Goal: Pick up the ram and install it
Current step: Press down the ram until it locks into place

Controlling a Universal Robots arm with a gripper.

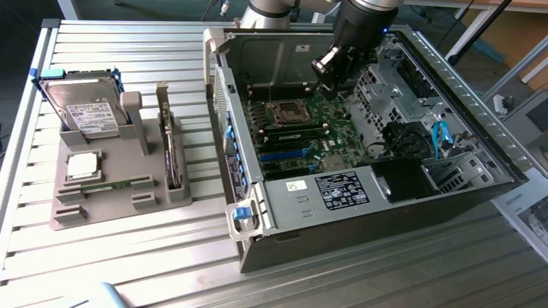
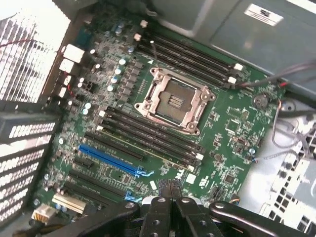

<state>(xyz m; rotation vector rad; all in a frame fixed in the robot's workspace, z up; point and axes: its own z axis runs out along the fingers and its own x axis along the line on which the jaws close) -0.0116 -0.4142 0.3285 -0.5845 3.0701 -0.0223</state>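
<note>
Exterior view: the hand (image 1: 332,82) is seen held over the open computer case (image 1: 479,154), well above the green motherboard (image 1: 338,138), with its fingers pressed together and nothing visibly pinched between them. One ram (image 1: 296,131) is seated in a slot beside the empty processor socket (image 1: 289,113); in the wrist view it is seen as a thin green strip (image 2: 163,154) among the black slots. A second ram (image 1: 109,186) is standing on its long edge in the grey holder (image 1: 94,215) on the worktop (image 1: 128,269), well apart from the case. A silver processor (image 1: 82,165), a hard drive (image 1: 86,109) and an upright card (image 1: 174,154) are kept in the same holder. Cables (image 1: 441,138) and a drive cage are crowded on the exterior view's right of the hand.
</note>
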